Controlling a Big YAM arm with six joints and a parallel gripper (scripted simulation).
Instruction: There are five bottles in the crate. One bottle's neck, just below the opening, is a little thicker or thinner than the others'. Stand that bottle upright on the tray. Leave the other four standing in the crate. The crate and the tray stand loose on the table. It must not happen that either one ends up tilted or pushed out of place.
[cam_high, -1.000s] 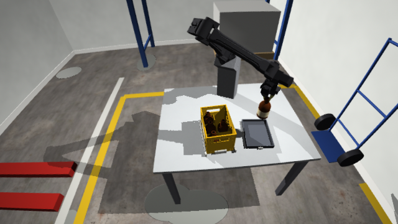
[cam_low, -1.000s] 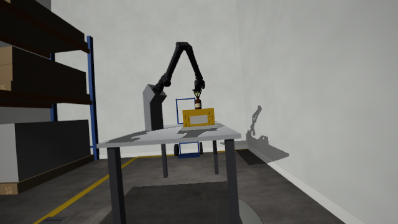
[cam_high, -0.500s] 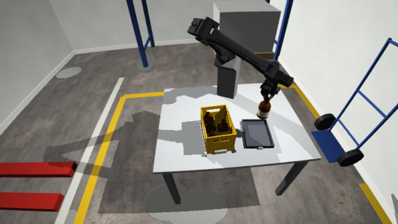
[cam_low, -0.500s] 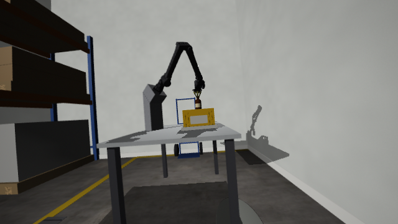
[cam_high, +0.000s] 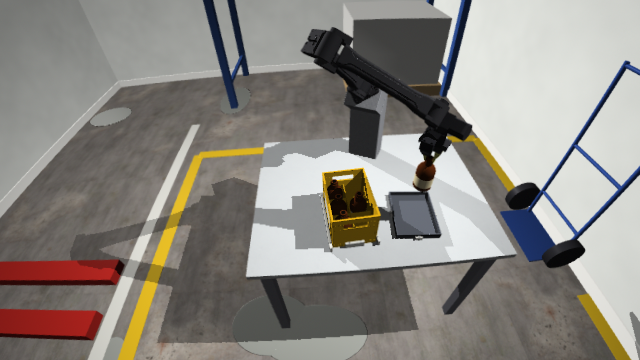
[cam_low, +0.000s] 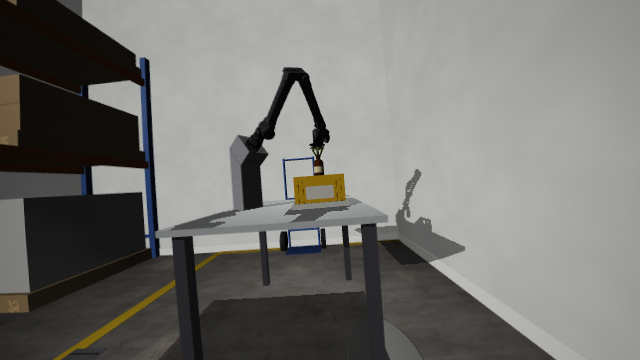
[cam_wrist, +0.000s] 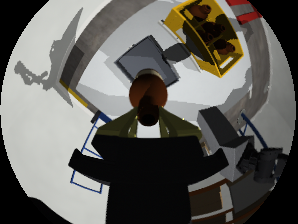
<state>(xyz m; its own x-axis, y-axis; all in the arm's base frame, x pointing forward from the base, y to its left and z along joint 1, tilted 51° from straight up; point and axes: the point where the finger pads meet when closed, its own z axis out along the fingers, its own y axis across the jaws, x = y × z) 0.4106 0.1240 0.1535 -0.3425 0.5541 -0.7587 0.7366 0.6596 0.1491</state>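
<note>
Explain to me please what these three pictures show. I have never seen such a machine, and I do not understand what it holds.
It is one black robot arm on a grey pedestal at the back of a white table. One picture looks down from above, one looks from the floor across the room, and the round one comes from a camera on the arm's wrist. On the table stand a yellow crate with brown bottles in it and, beside it, a dark flat tray. The gripper, the arm's two-fingered hand, is closed on the neck of one brown bottle, which hangs in the air near the tray's far end.
</note>
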